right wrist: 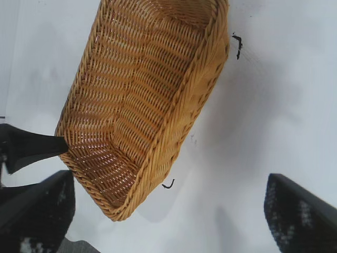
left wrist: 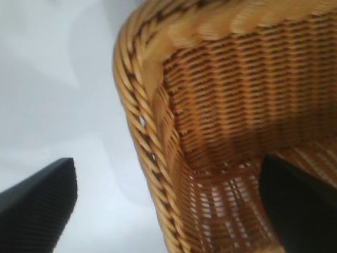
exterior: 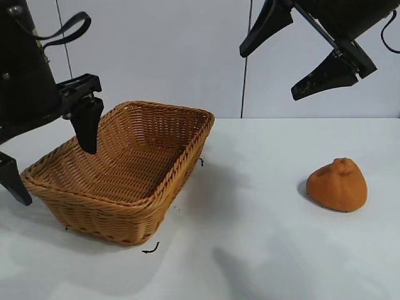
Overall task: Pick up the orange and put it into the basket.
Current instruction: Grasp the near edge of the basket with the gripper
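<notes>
The orange [exterior: 337, 184] is a dull-orange lumpy dome lying on the white table at the right; it shows in neither wrist view. The tan wicker basket [exterior: 134, 206] stands at the left centre, empty. My left gripper [exterior: 56, 174] is open and straddles the basket's left rim, one finger inside and one outside. In the left wrist view the gripper [left wrist: 168, 211] has the basket's corner [left wrist: 158, 132] between its fingers. My right gripper [exterior: 269, 75] is open and empty, high above the table, up and left of the orange. The right wrist view shows it [right wrist: 168, 216] over the table to the right of the basket [right wrist: 142, 95].
Small black marks [exterior: 150, 249] lie on the table by the basket's near corner, and another [exterior: 201, 162] by its right side. A pale wall stands behind. Bare white table lies between basket and orange.
</notes>
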Controlling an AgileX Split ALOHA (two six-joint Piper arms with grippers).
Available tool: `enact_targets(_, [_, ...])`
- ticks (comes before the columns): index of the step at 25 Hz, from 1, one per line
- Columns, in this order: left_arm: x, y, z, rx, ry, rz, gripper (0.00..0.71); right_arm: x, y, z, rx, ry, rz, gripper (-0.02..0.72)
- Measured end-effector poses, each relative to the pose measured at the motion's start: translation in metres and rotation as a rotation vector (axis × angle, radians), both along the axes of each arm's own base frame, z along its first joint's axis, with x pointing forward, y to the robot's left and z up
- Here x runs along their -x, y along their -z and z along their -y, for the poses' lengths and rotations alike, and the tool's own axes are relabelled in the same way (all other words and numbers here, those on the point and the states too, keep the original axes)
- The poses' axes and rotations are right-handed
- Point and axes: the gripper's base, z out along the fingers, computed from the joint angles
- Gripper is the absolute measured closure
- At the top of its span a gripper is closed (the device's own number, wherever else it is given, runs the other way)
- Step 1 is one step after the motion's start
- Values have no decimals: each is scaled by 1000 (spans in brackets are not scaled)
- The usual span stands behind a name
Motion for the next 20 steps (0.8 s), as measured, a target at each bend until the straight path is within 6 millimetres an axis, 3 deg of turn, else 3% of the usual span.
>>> enact_targets(5, [-5, 8, -16, 0, 2, -4, 37, 0, 0, 0, 1, 0, 0, 8])
enact_targets(12, [7, 28, -10, 105, -51, -6, 37, 0, 0, 0, 3, -1, 0, 8])
enact_targets(20, [6, 39, -6, 111, -40, 11, 37, 0, 0, 0, 3, -1, 0, 8])
